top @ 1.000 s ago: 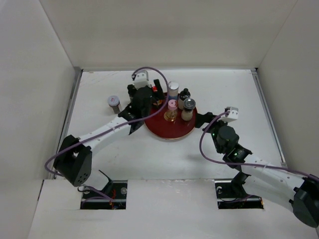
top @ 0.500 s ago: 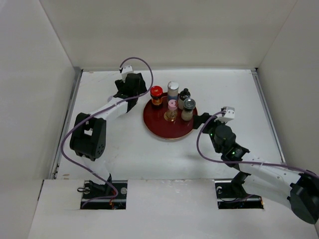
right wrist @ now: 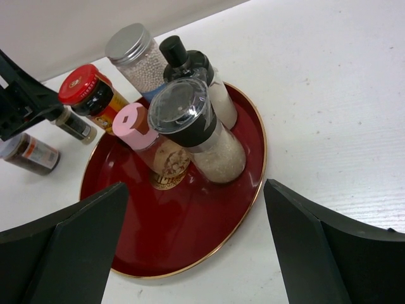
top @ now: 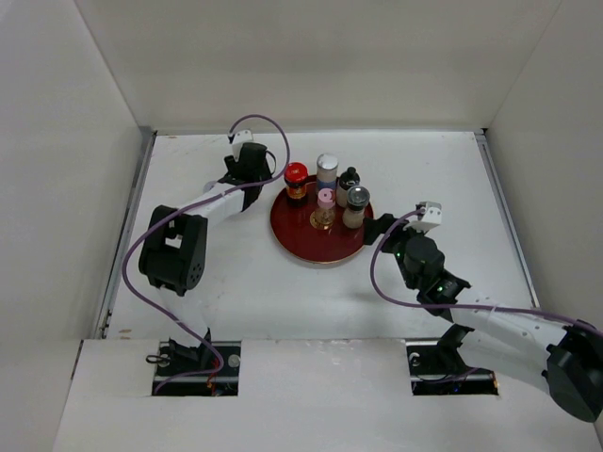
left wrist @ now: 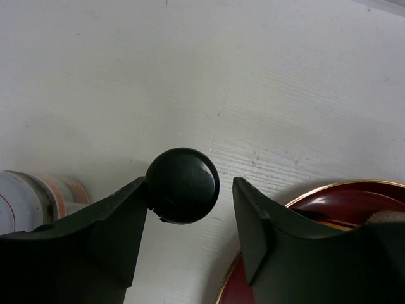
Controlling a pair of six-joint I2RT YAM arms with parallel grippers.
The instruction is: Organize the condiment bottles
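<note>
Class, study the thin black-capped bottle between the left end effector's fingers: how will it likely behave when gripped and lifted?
The thin bottle stands upright and slim, so an off-centre push would probably tip it. Its black cap is round and glossy, so it may slip or turn between the fingers. Being small, it is likely light.

Dark-red tray (top: 320, 249) mid-table. Five bottles on its far half: red-capped jar (top: 296, 179), silver-lidded jar (top: 327, 169), black-topped bottle (top: 349, 181), pink-capped bottle (top: 325, 205), grey-capped shaker (top: 357, 205). Left gripper (top: 252, 177) beside left rim, right gripper (top: 380, 229) beside right rim.

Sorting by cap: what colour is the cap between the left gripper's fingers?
Black cap; left wrist view.
</note>
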